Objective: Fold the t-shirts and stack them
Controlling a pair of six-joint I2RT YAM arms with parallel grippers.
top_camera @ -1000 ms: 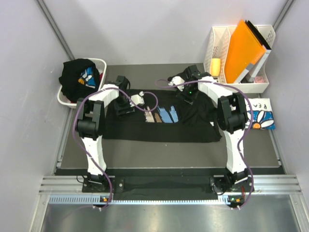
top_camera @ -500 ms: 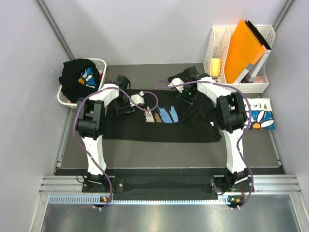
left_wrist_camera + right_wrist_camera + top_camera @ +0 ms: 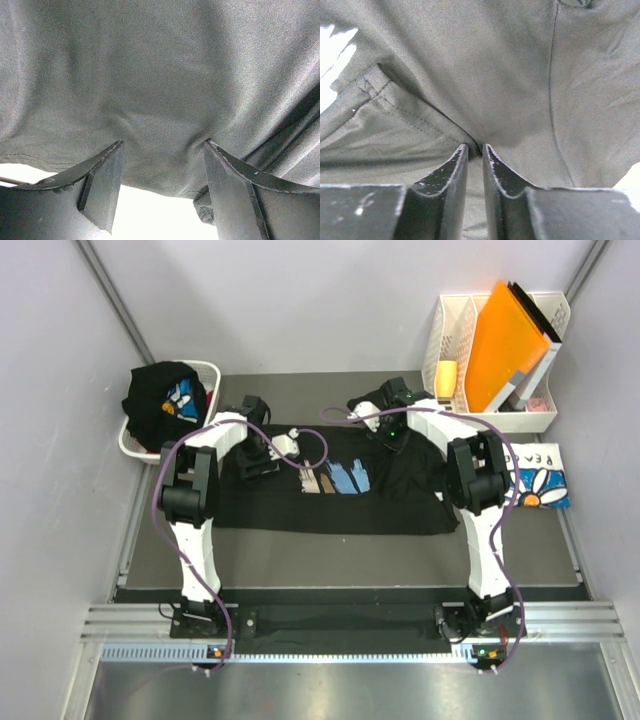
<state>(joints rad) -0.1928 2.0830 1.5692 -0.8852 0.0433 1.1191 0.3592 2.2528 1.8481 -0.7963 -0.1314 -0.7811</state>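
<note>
Against a second ago the big things sit as they were. The spread black tee (image 3: 330, 502) has not shifted. The one change is small: the right gripper (image 3: 475, 146) has drawn its jaws in, and they are now almost pressed together, nipping a fold of that tee toward its one-o'clock corner. The left gripper (image 3: 164, 145) keeps its jaws spread, tips resting on the cloth toward ten o'clock.

I see pale walls (image 3: 300, 300) around a dark grey table (image 3: 330, 550), with the tee flat across its middle.

My count is two arms and two grippers. There is one spread tee and one folded white tee (image 3: 540, 480) at three o'clock. A black heap (image 3: 155, 395) fills the one laundry basket (image 3: 128, 445) at ten o'clock — how many tees it holds I cannot tell. One file rack (image 3: 540, 420) with one orange folder (image 3: 505, 335) stands at one o'clock.
</note>
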